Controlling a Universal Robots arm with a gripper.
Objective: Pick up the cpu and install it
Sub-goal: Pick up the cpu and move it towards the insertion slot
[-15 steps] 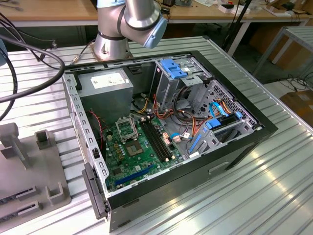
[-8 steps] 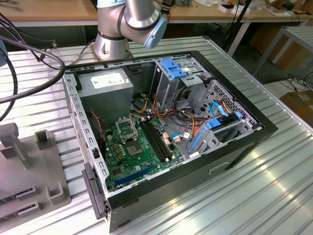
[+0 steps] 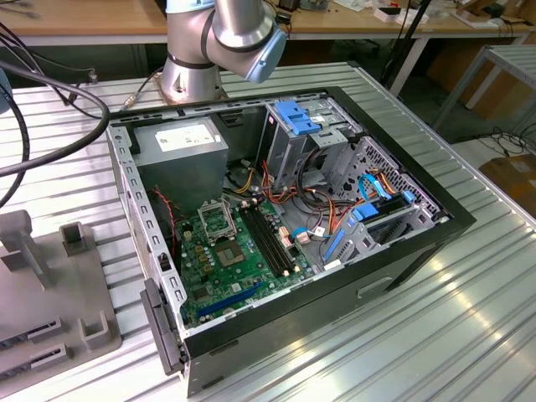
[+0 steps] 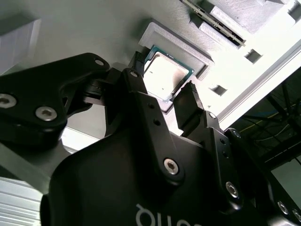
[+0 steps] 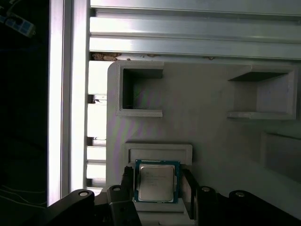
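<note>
Gripper (image 4: 163, 76) stands part open, its fingers (image 5: 187, 188) on opposite sides of the cpu (image 5: 156, 182), very close to its edges; contact cannot be confirmed, and nothing is lifted. The cpu lies flat, metal top up, in a raised nest (image 5: 159, 150) on the grey tray (image 5: 202, 117). Judged step: the pick-up, at the point of grasp. Closing would call for even pressure on both edges and a level lift clear of the nest walls. The tray sits at the lower left of the exterior view (image 3: 50, 285) on a slatted metal table (image 3: 377, 352). Mid-frame, the open case (image 3: 452, 219) shows the motherboard (image 3: 219, 272) and socket (image 3: 233, 251). Wooden benches (image 3: 84, 17) lie beyond.
</note>
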